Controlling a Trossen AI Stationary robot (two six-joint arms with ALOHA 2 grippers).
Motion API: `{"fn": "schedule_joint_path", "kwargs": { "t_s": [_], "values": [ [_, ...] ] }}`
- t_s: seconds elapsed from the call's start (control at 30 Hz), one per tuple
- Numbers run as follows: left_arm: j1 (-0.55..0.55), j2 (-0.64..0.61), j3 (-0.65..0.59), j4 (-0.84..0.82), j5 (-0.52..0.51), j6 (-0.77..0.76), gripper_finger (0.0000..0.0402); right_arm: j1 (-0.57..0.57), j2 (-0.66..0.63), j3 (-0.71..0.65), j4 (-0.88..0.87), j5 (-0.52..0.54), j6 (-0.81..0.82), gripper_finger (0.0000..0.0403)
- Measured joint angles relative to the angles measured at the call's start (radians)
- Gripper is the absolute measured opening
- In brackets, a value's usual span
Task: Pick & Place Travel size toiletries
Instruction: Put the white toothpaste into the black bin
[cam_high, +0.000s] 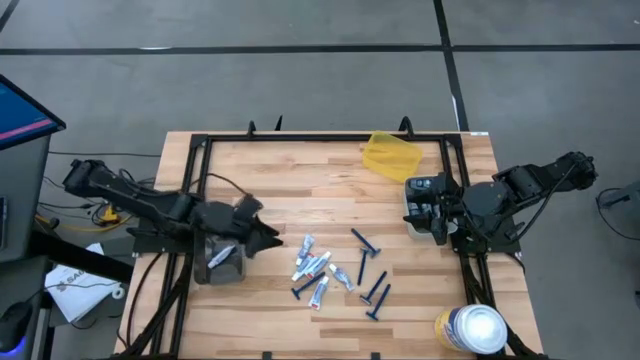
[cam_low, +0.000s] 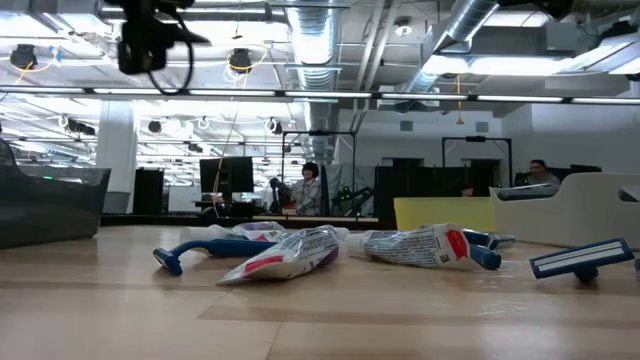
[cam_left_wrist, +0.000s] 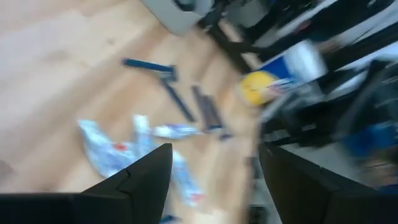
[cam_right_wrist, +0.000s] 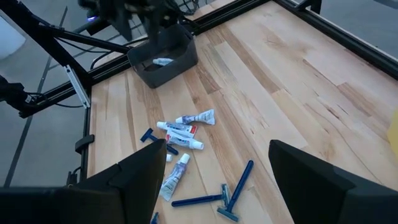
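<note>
Several white-and-blue squeeze tubes (cam_high: 315, 267) and dark-blue razors (cam_high: 366, 246) lie flat in a loose scatter on the middle of the wooden table; they also show in the low view as tubes (cam_low: 290, 255) and a razor (cam_low: 585, 258). My left gripper (cam_high: 260, 233) hangs open and empty above the table, between a dark grey bin (cam_high: 222, 260) and the tubes (cam_left_wrist: 112, 146). One tube (cam_right_wrist: 163, 61) lies inside that bin. My right gripper (cam_high: 428, 207) waits open at the table's right side, looking across at the tubes (cam_right_wrist: 183, 134).
A white bin (cam_high: 414, 205) sits under my right gripper. A yellow bin stands near the far edge. A large white-lidded canister (cam_high: 470, 328) stands at the near right corner. A black frame (cam_high: 200, 150) rims the table. People sit in the room behind.
</note>
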Motion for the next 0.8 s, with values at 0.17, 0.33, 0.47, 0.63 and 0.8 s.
{"fn": "schedule_joint_path", "kwargs": {
  "t_s": [0.17, 0.33, 0.47, 0.63, 0.8],
  "values": [
    [0.0, 0.144, 0.0, 0.004, -0.106, 0.168, 0.0232, 0.0, 0.0, 0.0, -0.001, 0.0, -0.009, 0.0276],
    [0.0, 0.311, 0.0, 0.025, -0.123, 0.157, 0.0231, 0.0, 0.0, 0.0, -0.001, 0.0, 0.0, 0.0276],
    [0.0, 0.431, 0.0, 0.028, -0.075, 0.065, 0.0231, 0.0, 0.0, 0.0, -0.001, 0.0, 0.001, 0.0276],
    [-0.001, 0.525, 0.005, 0.037, -0.041, 0.039, 0.0231, 0.0, 0.0, 0.0, -0.002, 0.0, 0.001, 0.0276],
    [-0.035, 0.553, 0.047, 0.039, -0.028, 0.107, 0.0231, 0.0, 0.0, 0.0, -0.014, 0.0, 0.001, 0.0276]
  ]
}}
